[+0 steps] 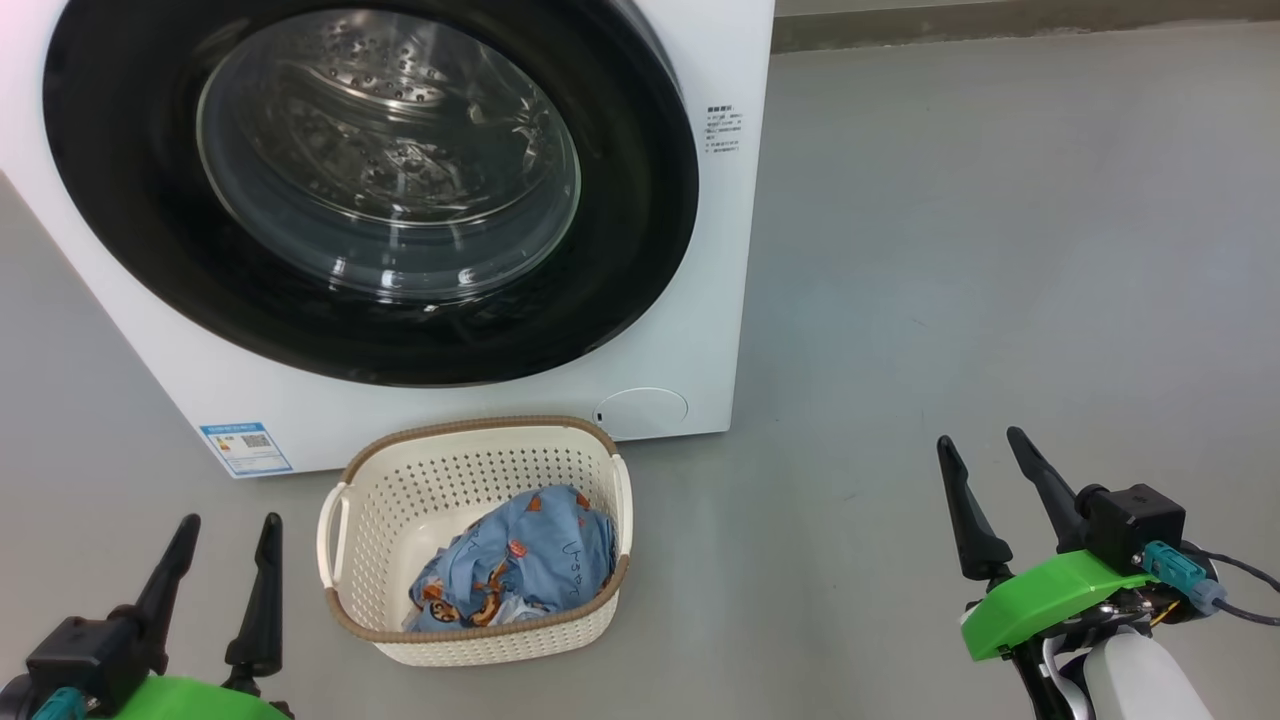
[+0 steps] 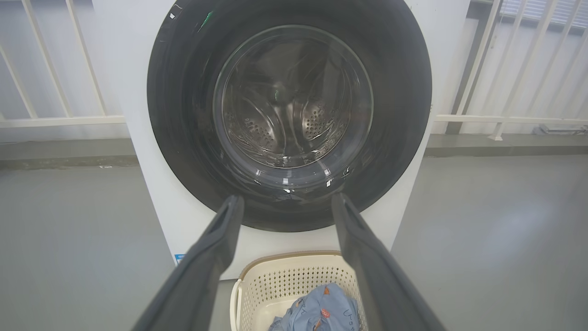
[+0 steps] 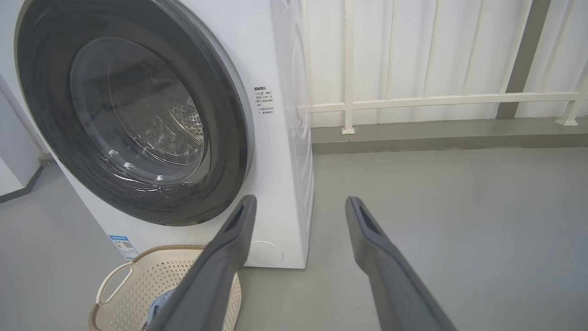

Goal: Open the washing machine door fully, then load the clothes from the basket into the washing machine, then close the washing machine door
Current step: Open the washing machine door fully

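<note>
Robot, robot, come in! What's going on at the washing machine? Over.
Left gripper and right gripper open, empty. Door shut. Clothes in basket on floor. Basket close under door, may crowd its swing.

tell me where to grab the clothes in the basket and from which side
Probably the raised crumpled ridge at the top of the clothes, pinched from straight above. The walls of the basket surround the heap on every side and only its top is open. The open left gripper sits nearer it.
</note>
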{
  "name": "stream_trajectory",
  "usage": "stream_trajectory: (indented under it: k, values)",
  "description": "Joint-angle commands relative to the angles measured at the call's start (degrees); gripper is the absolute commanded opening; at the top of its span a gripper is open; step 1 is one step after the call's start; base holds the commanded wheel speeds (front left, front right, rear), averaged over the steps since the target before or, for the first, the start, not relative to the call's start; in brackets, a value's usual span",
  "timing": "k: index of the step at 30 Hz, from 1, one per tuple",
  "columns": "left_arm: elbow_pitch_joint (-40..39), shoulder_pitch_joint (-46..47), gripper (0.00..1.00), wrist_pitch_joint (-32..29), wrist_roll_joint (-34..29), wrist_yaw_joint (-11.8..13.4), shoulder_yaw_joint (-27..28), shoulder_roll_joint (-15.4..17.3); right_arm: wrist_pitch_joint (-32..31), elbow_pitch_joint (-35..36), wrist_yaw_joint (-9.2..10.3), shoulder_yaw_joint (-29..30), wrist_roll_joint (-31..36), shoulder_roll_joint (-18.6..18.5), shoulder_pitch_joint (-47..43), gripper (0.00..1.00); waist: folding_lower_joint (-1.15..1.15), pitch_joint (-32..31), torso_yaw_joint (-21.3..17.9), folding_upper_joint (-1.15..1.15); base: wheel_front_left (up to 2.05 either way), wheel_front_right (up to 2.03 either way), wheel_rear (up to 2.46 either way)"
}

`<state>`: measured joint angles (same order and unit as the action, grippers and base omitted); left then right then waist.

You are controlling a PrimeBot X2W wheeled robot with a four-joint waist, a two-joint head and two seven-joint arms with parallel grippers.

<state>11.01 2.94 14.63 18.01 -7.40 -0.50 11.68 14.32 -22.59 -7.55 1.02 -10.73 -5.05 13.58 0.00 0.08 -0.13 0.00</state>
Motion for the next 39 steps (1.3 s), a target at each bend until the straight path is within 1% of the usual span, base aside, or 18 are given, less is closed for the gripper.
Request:
stream_trajectory:
  k: [1, 39]
  values:
    - [-1.76, 2.11, 1.0, 0.37, -0.64, -0.09, 2.17, 1.27, 0.68, 1.57, 0.06, -1.11, 0.43, -0.02, 1.75, 1.0, 0.0, 0.01, 0.02, 0.0, 0.0, 0.0, 0.0]
    - [-3.0, 0.61, 1.0, 0.37, -0.64, -0.09, 1.72, 0.92, 0.68, 2.34, 0.06, 0.06, 1.09, 0.38, 1.81, 1.0, 0.0, -0.1, 0.52, 0.0, 0.0, 0.0, 0.0]
